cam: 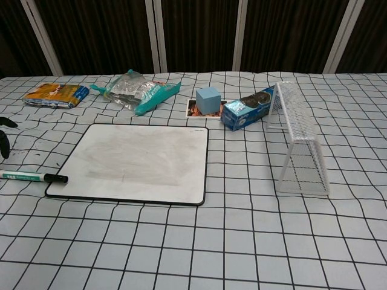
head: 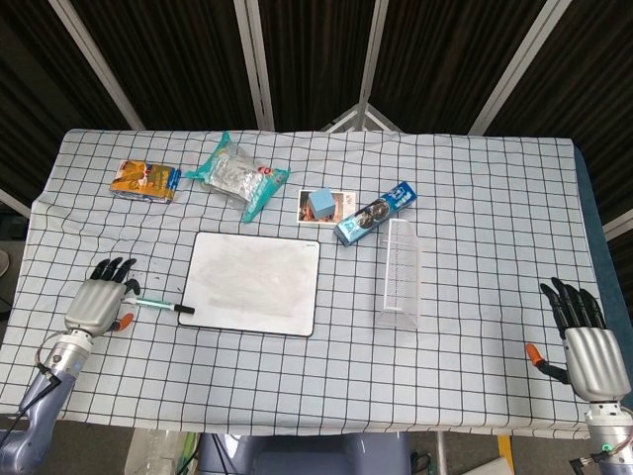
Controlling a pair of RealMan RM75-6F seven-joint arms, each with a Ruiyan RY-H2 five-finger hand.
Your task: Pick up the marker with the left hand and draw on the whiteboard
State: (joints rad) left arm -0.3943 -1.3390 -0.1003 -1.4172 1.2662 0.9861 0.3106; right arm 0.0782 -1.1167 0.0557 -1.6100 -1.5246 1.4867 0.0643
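**Left hand at the marker's tail, grasp not yet made**

Head view: The marker [head: 158,305] lies flat on the table [head: 475,198], its long axis running away from the left hand [head: 96,305] toward the whiteboard [head: 255,282]. Its pale green tail is at the fingers [head: 117,269], seemingly just under their tips, though contact cannot be confirmed. Its black cap is the far end, lying over the whiteboard's nearest edge. The left fingers are extended and slightly apart, grasping nothing. The right hand [head: 584,341] sits well apart at the opposite side of the table, fingers likewise spread and empty, so the left hand is far the nearer. My judgement is that the coming move is a small reach onward along the marker's length, then closing across the barrel.

Counted here: one marker, one whiteboard, one orange snack packet [head: 144,181], one clear bag with teal ends [head: 237,176], one blue cube [head: 320,205] on one picture card [head: 343,202], one blue biscuit box [head: 375,213], one white wire rack [head: 401,272].

Chest view: Only dark fingertips of the left hand [cam: 3,136] show at the frame's edge, just beyond the marker's [cam: 33,176] tail. The marker lies crosswise, cap toward the whiteboard [cam: 136,163], overlapping it near its corner. The right hand is out of frame. The same single items appear: snack packet [cam: 54,95], bag [cam: 134,90], cube [cam: 208,99], biscuit box [cam: 248,108], wire rack [cam: 299,139].
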